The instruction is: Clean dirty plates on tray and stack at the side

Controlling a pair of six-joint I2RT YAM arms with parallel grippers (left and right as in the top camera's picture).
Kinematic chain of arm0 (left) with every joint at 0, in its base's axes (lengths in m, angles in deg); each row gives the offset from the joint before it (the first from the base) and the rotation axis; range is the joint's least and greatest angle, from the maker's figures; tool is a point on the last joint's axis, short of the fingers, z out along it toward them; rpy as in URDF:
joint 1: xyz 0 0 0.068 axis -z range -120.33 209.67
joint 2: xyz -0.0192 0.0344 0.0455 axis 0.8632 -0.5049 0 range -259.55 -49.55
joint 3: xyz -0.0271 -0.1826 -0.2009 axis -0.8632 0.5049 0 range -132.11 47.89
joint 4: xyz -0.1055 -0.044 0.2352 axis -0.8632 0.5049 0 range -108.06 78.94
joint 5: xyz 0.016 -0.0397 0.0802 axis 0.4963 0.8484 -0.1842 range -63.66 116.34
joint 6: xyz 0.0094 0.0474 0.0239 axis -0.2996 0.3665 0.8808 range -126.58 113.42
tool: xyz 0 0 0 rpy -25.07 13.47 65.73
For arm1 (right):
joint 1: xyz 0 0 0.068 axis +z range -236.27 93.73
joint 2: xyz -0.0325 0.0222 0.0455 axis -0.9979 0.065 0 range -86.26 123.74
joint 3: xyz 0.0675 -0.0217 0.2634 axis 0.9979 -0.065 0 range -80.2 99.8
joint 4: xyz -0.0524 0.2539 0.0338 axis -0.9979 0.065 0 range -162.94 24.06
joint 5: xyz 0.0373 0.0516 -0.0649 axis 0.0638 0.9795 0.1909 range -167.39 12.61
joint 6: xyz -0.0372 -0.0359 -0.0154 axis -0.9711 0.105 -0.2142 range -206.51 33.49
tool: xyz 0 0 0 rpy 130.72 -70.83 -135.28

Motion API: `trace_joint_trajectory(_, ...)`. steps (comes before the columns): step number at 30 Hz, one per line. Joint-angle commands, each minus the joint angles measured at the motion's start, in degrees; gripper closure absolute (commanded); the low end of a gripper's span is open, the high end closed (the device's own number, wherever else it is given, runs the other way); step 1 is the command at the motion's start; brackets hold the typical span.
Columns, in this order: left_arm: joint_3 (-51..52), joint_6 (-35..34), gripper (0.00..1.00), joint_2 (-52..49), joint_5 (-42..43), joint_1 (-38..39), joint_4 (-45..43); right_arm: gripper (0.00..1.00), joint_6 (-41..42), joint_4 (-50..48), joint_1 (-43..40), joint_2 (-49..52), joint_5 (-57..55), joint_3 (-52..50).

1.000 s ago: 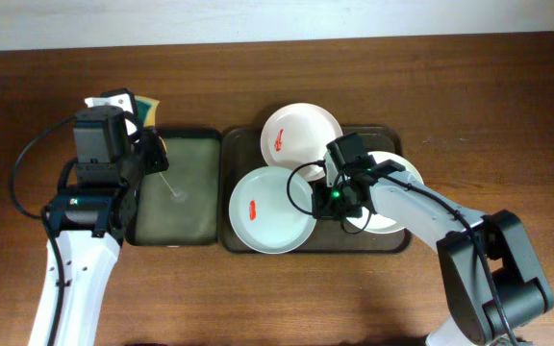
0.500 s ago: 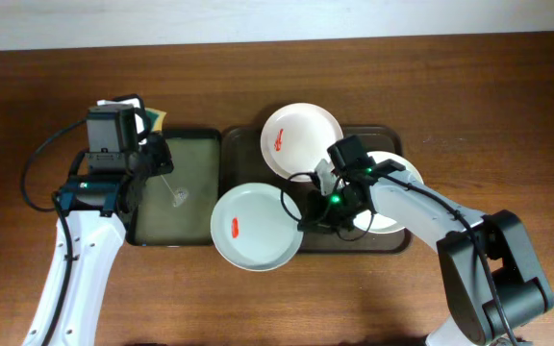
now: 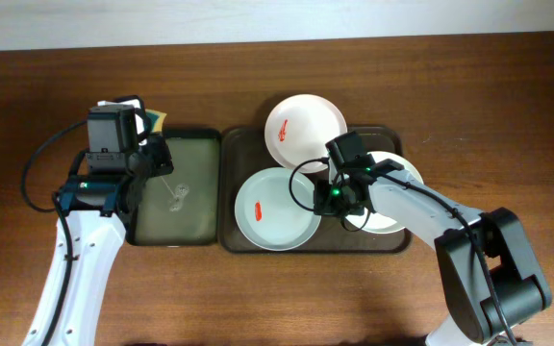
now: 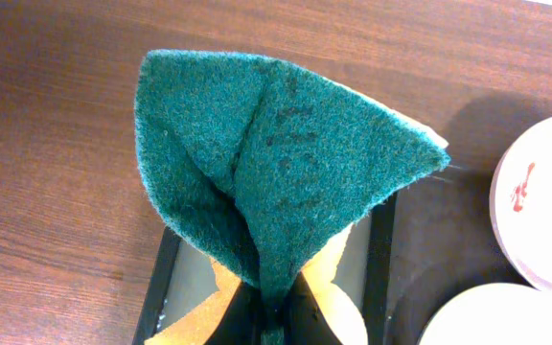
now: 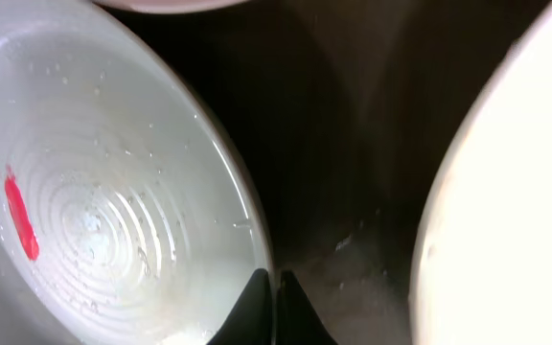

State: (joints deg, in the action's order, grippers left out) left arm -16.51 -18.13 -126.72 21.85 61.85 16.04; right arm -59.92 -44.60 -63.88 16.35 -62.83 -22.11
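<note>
Three white plates lie on or by the dark brown tray [image 3: 364, 242]. The front left plate [image 3: 277, 209] carries a red smear and water drops. My right gripper [image 3: 321, 198] is shut on its right rim, seen in the right wrist view [image 5: 271, 292] with the plate [image 5: 113, 220] to its left. A second smeared plate [image 3: 303, 132] lies over the tray's far edge. The third plate [image 3: 392, 197] sits at the right, partly under my right arm. My left gripper [image 3: 150, 144] is shut on a folded green and yellow sponge [image 4: 276, 163] above the black tray's far edge.
A smaller black tray [image 3: 176, 226] holding a little water lies left of the brown tray, touching it. Its rim shows in the left wrist view [image 4: 379, 259]. Bare wooden table surrounds both trays.
Half a second ago the front plate hung out left over the tray's front edge; my right gripper has brought it back right onto the tray. My left arm moved down earlier, then held still.
</note>
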Motion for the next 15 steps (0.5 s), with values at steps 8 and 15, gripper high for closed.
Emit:
trace_joint_trajectory(8,-5.0,3.6,1.00,0.1,5.0,-0.2,0.1,0.52,-6.1,0.3,0.0,0.0,2.0,5.2)
trace_joint_trajectory(15,-29.3,3.5,1.00,-12.5,5.2,-0.2,26.4,0.35,-21.9,22.2,-3.0,-1.4,1.3,24.2)
